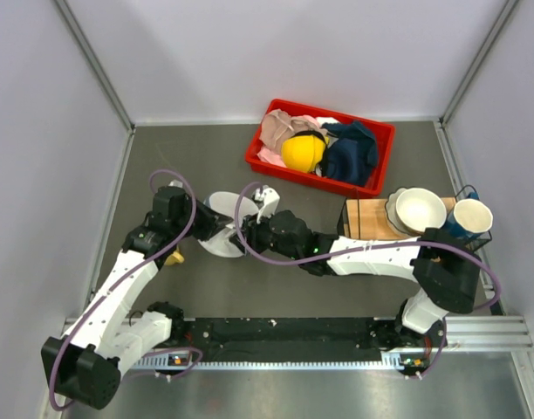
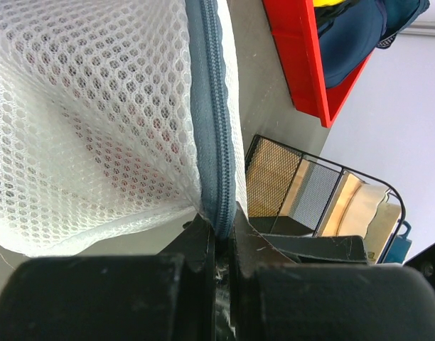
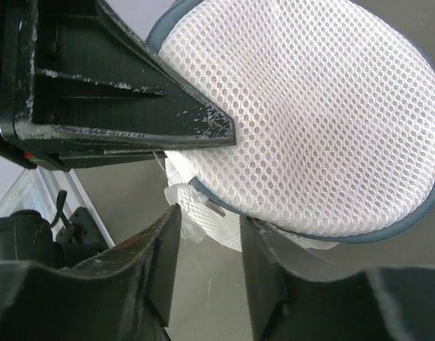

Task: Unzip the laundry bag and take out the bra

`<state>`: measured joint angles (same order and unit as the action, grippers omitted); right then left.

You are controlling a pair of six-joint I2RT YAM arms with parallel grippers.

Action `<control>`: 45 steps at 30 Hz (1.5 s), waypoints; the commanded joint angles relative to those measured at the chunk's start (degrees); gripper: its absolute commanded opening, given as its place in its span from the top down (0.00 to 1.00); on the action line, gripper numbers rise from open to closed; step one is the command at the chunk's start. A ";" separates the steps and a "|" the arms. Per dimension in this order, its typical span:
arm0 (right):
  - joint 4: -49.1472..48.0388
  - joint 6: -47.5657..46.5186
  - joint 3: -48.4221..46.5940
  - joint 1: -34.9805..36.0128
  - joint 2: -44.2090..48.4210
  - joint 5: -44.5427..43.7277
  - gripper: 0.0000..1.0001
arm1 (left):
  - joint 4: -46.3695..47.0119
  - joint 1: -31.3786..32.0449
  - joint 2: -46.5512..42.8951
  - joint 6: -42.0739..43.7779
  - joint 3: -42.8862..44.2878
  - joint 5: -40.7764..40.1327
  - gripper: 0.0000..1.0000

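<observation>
The white mesh laundry bag point(image 1: 225, 225) is held up above the table between my two grippers, its blue-grey zipper closed. My left gripper point(image 2: 223, 224) is shut on the zipper seam point(image 2: 212, 121) at the bag's edge; in the top view it point(image 1: 208, 229) is at the bag's left. My right gripper point(image 3: 209, 241) is open, its jaws on either side of a white mesh tab and the small zipper pull point(image 3: 217, 209), not pinching them; in the top view it point(image 1: 252, 229) is at the bag's right. The bra is hidden; only a faint reddish tint point(image 2: 125, 167) shows through the mesh.
A red bin point(image 1: 385, 135) at the back holds a yellow item point(image 1: 302, 153), navy cloth point(image 1: 350, 153) and beige-pink cloth point(image 1: 280, 127). A white bowl point(image 1: 420, 209), a wooden board point(image 1: 363, 218) and a cup point(image 1: 472, 216) in a black wire basket point(image 2: 310, 188) stand at the right.
</observation>
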<state>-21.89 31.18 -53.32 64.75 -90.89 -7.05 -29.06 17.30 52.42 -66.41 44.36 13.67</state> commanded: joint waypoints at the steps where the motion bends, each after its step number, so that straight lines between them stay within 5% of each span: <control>1: -5.88 0.11 -1.17 0.55 1.24 -3.85 0.64 | 1.20 0.19 0.05 -0.56 0.82 1.97 1.00; 14: -5.88 -0.24 0.93 0.55 2.47 -3.24 1.00 | 2.08 0.10 1.45 -1.00 -0.59 2.15 1.00; 31: 2.64 -4.19 14.82 0.46 11.61 -4.12 1.00 | 0.67 -3.14 5.14 6.37 4.23 2.06 1.00; 36: 3.70 -5.86 16.32 1.60 16.80 -4.11 1.00 | 2.41 -6.31 12.43 12.00 7.49 3.81 1.00; 41: 7.03 -7.81 8.25 5.82 13.38 -4.73 1.00 | 0.95 -6.31 23.94 17.01 14.95 7.95 1.00; 43: 7.91 -6.40 5.51 6.09 11.53 -4.81 1.00 | -1.51 -6.40 26.84 18.07 18.82 9.44 0.94; 45: 8.00 -5.52 4.37 6.09 10.57 -5.51 1.00 | -2.23 -6.40 26.68 18.95 20.15 9.71 0.77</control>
<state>-15.64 25.06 -44.10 69.73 -78.67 -12.47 -32.01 11.77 78.15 -52.05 59.33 23.53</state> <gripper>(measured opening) 0.003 0.150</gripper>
